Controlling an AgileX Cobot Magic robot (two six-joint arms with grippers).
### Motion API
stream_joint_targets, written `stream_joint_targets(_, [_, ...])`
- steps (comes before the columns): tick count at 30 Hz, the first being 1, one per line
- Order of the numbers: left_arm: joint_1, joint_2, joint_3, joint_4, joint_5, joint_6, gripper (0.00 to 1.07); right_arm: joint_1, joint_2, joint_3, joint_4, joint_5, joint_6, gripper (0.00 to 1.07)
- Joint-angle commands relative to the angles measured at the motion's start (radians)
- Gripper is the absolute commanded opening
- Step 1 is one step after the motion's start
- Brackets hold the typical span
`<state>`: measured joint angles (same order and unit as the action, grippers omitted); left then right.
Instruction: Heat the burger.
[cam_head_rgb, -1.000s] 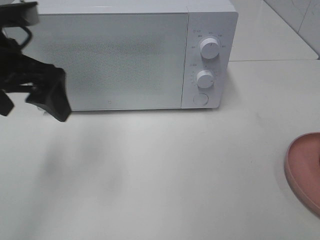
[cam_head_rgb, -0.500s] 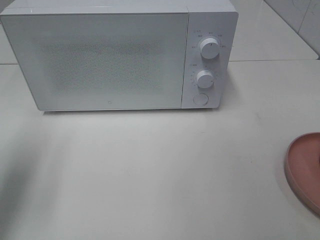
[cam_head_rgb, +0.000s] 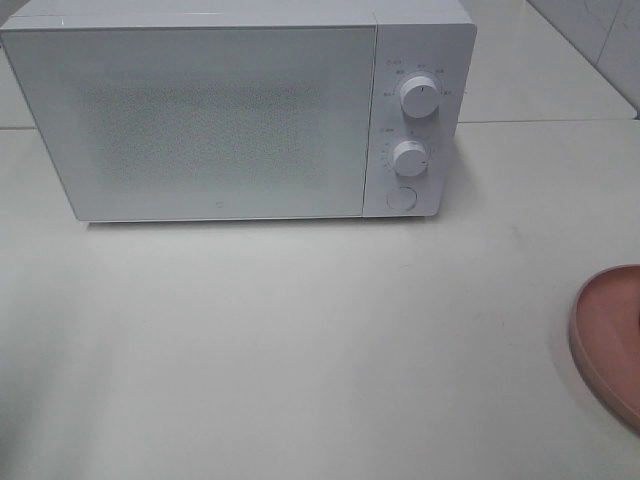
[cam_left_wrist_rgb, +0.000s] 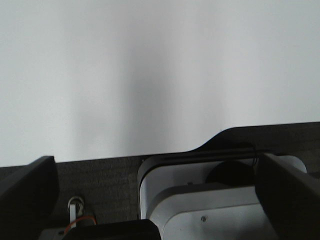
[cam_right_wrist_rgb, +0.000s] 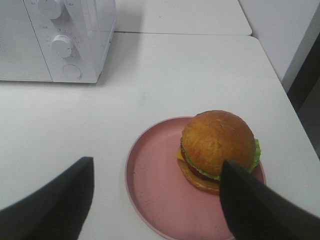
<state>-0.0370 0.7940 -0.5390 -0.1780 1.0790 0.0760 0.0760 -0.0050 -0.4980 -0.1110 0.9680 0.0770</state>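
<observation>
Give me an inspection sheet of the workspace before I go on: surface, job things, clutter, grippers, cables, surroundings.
Surface: white table, bare in front of the microwave.
Job things: burger sits on the pink plate; microwave door shut.
Clutter: nothing seen.
Grippers: left gripper open, empty, away from the table; right gripper open above the plate, not touching the burger.
Cables: thin orange wire by the left gripper's mount.
Surroundings: white tiled wall behind.
</observation>
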Motion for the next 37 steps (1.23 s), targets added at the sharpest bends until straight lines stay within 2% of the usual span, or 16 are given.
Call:
stream_joint_targets(1, [0.002, -0.095, 0.015, 0.001, -0.011, 0.006, 1.0, -0.006, -0.025, 0.003, 0.001, -0.006, -0.013, 0.67])
stream_joint_targets(9, [0.002, -0.418, 0.02, 0.026, -0.007, 0.005, 1.0, -0.006, -0.025, 0.003, 0.001, -0.006, -0.013, 0.67])
stream_joint_targets(10, [0.002, -0.418, 0.02, 0.026, -0.007, 0.005, 1.0, -0.006, -0.025, 0.003, 0.001, -0.006, -0.013, 0.67])
stream_joint_targets(12, [0.002, -0.556, 0.02, 0.022, -0.008, 0.005, 1.0, -0.006, -0.025, 0.003, 0.001, -0.006, -0.013, 0.67])
stream_joint_targets(15, [0.002, -0.59, 0.02, 0.021, -0.008, 0.005, 1.0, -0.006, -0.025, 0.003, 0.001, -0.006, -0.013, 0.67])
stream_joint_targets(17, [0.002, -0.696, 0.02, 0.005, -0.012, -0.017, 1.0, -0.006, -0.025, 0.003, 0.001, -0.006, -0.013, 0.67])
stream_joint_targets(23, [0.002, -0.82, 0.02, -0.002, -0.014, -0.018, 1.0, -0.006, -0.025, 0.003, 0.001, -0.006, -0.013, 0.67])
stream_joint_targets(37, [0.002, -0.823, 0.021, -0.006, -0.013, -0.018, 1.0, -0.006, -0.023, 0.003, 0.001, -0.006, -0.013, 0.67])
